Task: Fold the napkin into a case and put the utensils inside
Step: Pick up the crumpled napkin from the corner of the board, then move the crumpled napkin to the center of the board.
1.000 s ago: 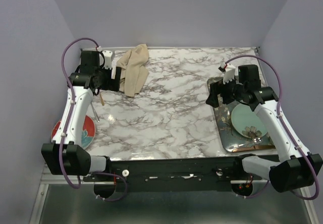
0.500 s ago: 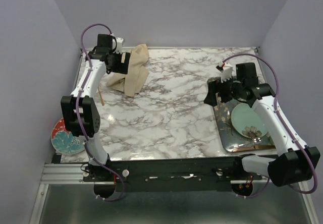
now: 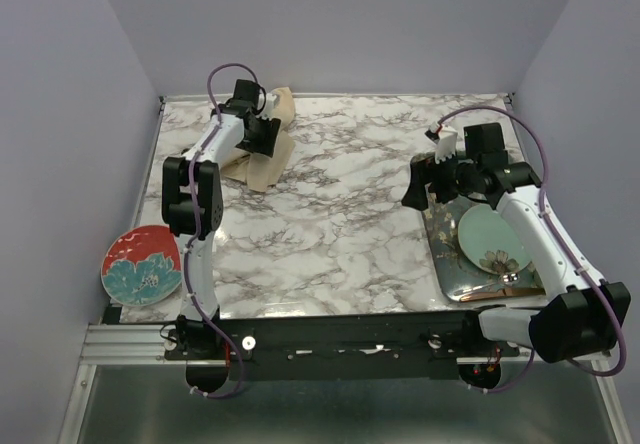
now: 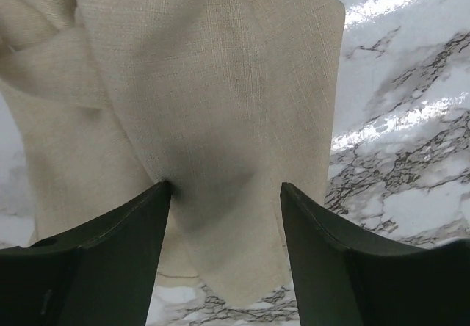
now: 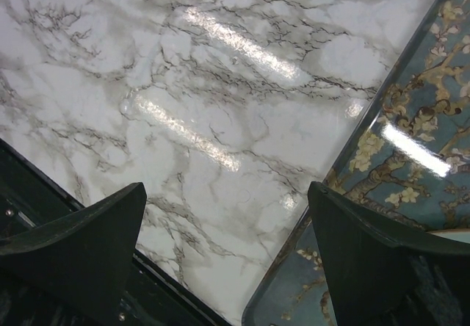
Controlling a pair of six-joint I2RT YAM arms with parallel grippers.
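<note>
The napkin (image 3: 264,170) is a beige-tan cloth lying crumpled at the far left of the marble table. It fills the left wrist view (image 4: 205,84). My left gripper (image 3: 264,136) is low over it and open (image 4: 224,194). Its fingers stand to either side of a corner of the cloth, not closed on it. My right gripper (image 3: 420,186) is open and empty (image 5: 228,194). It hovers over bare marble at the left edge of the tray. A thin gold utensil (image 3: 497,290) lies at the tray's near end. I cannot tell which utensil it is. No case shape shows.
A blue flowered tray (image 3: 440,256) sits at the right and holds a pale green plate (image 3: 490,239). The tray's rim also shows in the right wrist view (image 5: 411,120). A red and blue flowered plate (image 3: 142,264) lies at the near left edge. Walls close in on three sides.
My left arm has swung down and to the right, bringing its gripper over the napkin and uncovering the red plate. My right gripper has shifted slightly left.
</note>
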